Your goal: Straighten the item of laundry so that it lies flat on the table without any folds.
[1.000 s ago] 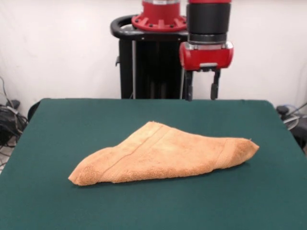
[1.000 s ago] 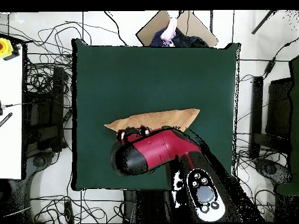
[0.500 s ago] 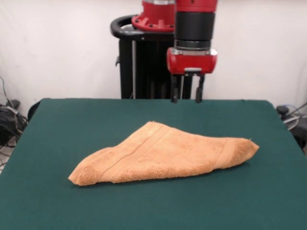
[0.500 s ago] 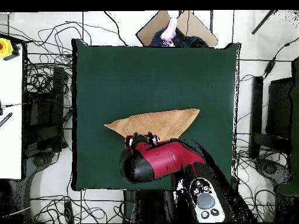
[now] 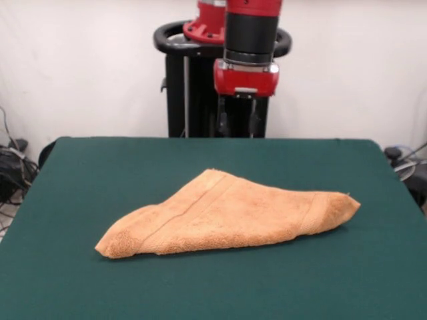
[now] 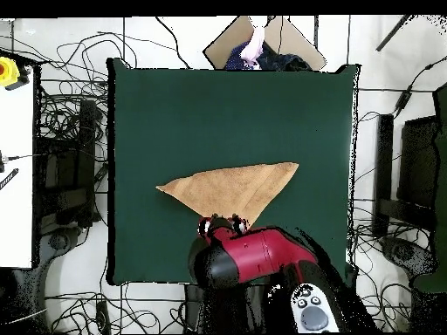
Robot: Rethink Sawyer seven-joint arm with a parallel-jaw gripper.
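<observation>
Orange-tan terry cloth, the towel (image 5: 227,217), lay folded into a rough triangle near the middle of the dark green table (image 5: 80,173). From the camera facing me, its long folded edge ran along the side nearest that camera, 1 rounded corner sat at the picture's left and a blunter corner at the right, and its peak pointed toward my pedestal (image 5: 200,87). Woven band stripes crossed the cloth near the left slope and near the right end. The upper layer sat a little raised above the tabletop, so the towel was not flat. From the camera looking straight down, the towel (image 6: 231,185) showed as a long triangle with its straight edge away from my base and its point turned toward my base. My pincer (image 5: 236,122) hung in the air above the table on my side, near the towel's peak and touching nothing. Its 2 dark fingers (image 5: 222,123) pointed straight down and stood apart with a gap between them, holding nothing. From above, my red and black arm (image 6: 249,260) covered the table's edge by my base, and the pincer (image 6: 223,225) sat just beside the towel's point.
</observation>
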